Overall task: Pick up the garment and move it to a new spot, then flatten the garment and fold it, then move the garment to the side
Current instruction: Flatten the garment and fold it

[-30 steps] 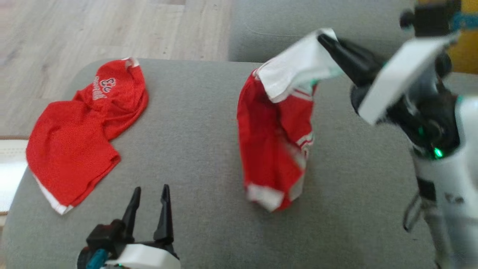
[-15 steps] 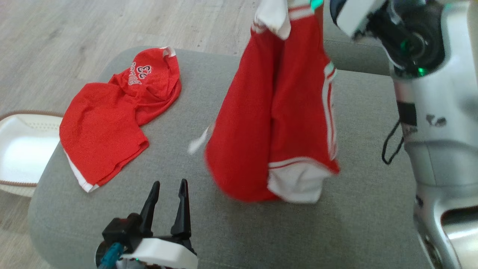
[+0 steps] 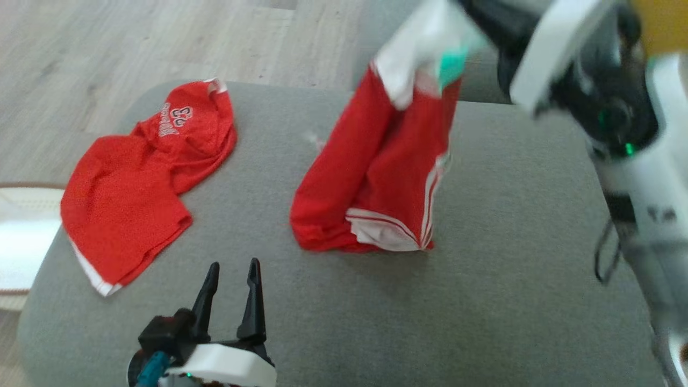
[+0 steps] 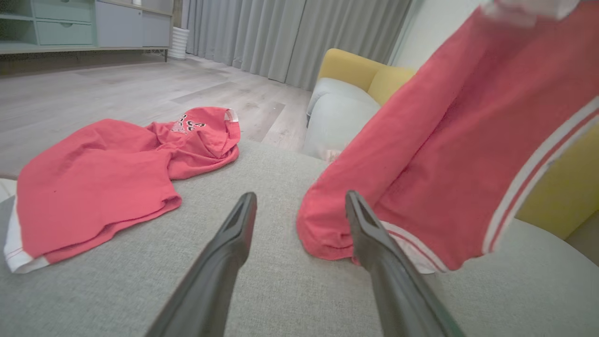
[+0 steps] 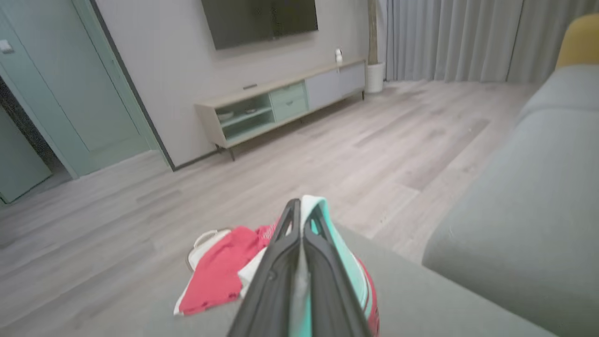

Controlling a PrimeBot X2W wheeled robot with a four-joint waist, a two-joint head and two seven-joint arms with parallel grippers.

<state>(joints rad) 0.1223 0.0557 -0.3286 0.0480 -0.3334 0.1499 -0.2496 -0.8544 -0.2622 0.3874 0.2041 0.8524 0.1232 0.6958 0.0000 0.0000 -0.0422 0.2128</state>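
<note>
A red garment with white trim (image 3: 384, 177) hangs from my right gripper (image 3: 465, 16), which is shut on its white and teal cloth at the top right of the head view. The garment's lower hem rests bunched on the grey cushion (image 3: 484, 279). In the right wrist view the right gripper (image 5: 302, 217) pinches the teal and white cloth (image 5: 339, 252) between closed fingers. My left gripper (image 3: 232, 271) stands open low over the cushion's front edge, left of the garment. From the left wrist view, the left gripper (image 4: 299, 201) holds nothing and the garment hangs just to its right.
A second red garment with lettering (image 3: 137, 183) lies crumpled on the cushion's left part. A white basket (image 3: 19, 242) sits on the wood floor (image 3: 107, 43) beyond the left edge. A grey sofa seat (image 3: 387, 32) and a yellow cushion (image 4: 360, 70) lie behind.
The right gripper lifted the garment high, then lowered them so the hem now rests on the cushion. The head camera shifted. The left gripper stayed open and still.
</note>
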